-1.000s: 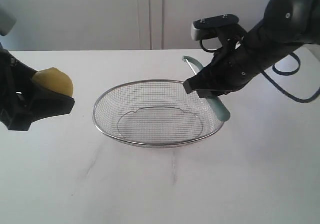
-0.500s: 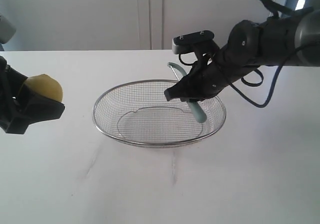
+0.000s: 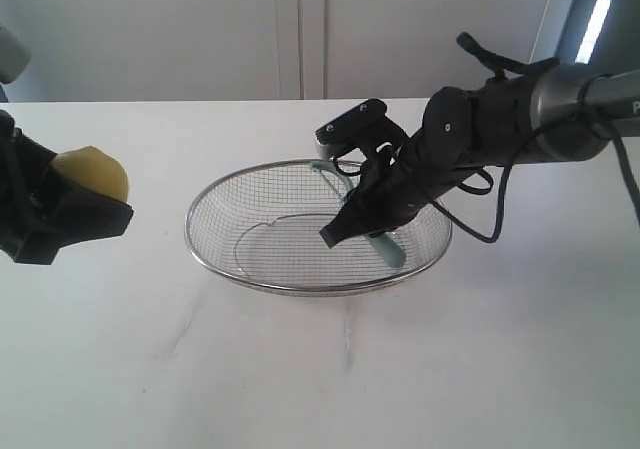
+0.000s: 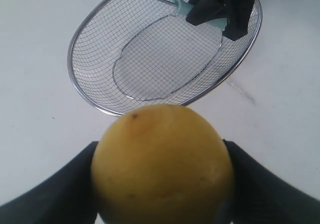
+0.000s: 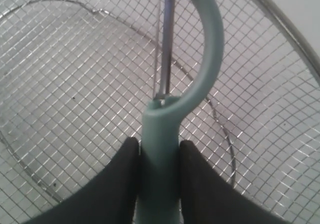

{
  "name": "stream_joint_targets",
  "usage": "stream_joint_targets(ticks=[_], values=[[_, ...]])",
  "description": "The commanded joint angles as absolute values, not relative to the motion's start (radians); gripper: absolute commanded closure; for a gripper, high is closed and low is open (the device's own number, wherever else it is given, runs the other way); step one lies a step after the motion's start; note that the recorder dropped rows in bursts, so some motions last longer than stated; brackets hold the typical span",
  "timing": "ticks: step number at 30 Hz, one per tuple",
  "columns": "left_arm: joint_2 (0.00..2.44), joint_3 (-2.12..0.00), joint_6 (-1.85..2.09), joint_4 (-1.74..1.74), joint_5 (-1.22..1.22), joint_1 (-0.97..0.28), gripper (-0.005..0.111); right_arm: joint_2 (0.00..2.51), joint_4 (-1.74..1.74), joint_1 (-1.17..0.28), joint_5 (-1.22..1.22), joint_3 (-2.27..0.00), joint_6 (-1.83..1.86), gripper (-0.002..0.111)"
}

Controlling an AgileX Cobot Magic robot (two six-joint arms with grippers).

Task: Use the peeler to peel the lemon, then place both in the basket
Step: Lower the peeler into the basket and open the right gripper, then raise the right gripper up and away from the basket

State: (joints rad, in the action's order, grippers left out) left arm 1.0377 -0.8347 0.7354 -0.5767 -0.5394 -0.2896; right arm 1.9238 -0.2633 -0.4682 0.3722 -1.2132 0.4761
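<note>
The yellow lemon (image 3: 92,175) is held off the table at the far left, with my left gripper (image 3: 75,204) shut on it; in the left wrist view the lemon (image 4: 162,164) fills the space between both black fingers (image 4: 60,194), and no sticker shows. The silver wire-mesh basket (image 3: 215,254) sits mid-table. My right gripper (image 3: 362,224) is shut on the pale teal peeler (image 3: 385,249), low inside the basket's right half. In the right wrist view the peeler (image 5: 162,129) points its looped blade head over the basket mesh (image 5: 75,94).
The white table (image 3: 320,369) spreads around the basket, with a white wall behind. The right arm's black cables (image 3: 500,219) hang beside the basket's right rim.
My right gripper has carried the peeler leftward and downward, from above the basket's right rim into the basket. The left gripper with the lemon has shifted slightly left.
</note>
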Motion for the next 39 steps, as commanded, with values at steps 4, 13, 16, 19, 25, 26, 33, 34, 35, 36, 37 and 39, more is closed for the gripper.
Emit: stream_joint_targets(ticks=[4,13,16,19,25,26,33,34,35,36,37,39], values=[[1.026,-0.839,0.73,-0.604,-0.541,-0.291,0.107,1.947,-0.261,-0.469,0.366,-1.22,0.525,0.108],[1.026,-0.839,0.73,-0.604,-0.541,-0.291,0.107,1.95,-0.264,-0.469,0.363,-1.22,0.534,0.084],[1.026,-0.839,0.73,-0.606,-0.541,-0.291,0.107,1.95,-0.264,-0.469,0.351,-1.22,0.534,0.077],[1.026,-0.839,0.73,-0.608,-0.541,-0.291,0.107,1.95,-0.264,-0.469,0.351,-1.22,0.528,0.07],[1.026,-0.839,0.733,-0.625,-0.541,-0.291,0.107,1.95,-0.264,-0.469,0.364,-1.22,0.528,0.065],[1.026,-0.839,0.733,-0.625,-0.541,-0.291,0.107,1.95,-0.264,-0.469,0.372,-1.22,0.528,0.065],[1.026,-0.839,0.733,-0.625,-0.541,-0.291,0.107,1.875,-0.264,-0.469,0.458,-1.22,0.528,0.07],[1.026,-0.839,0.733,-0.625,-0.541,-0.291,0.107,1.851,-0.264,-0.469,0.485,-1.22,0.526,0.074],[1.026,-0.839,0.733,-0.625,-0.541,-0.291,0.107,1.825,-0.264,-0.469,0.511,-1.22,0.526,0.078],[1.026,-0.839,0.733,-0.625,-0.541,-0.291,0.107,1.791,-0.264,-0.469,0.572,-1.22,0.482,0.085],[1.026,-0.839,0.733,-0.627,-0.541,-0.291,0.107,1.771,-0.264,-0.469,0.604,-1.22,0.441,0.089],[1.026,-0.839,0.733,-0.627,-0.539,-0.291,0.107,1.716,-0.264,-0.469,0.689,-1.22,0.336,0.105]])
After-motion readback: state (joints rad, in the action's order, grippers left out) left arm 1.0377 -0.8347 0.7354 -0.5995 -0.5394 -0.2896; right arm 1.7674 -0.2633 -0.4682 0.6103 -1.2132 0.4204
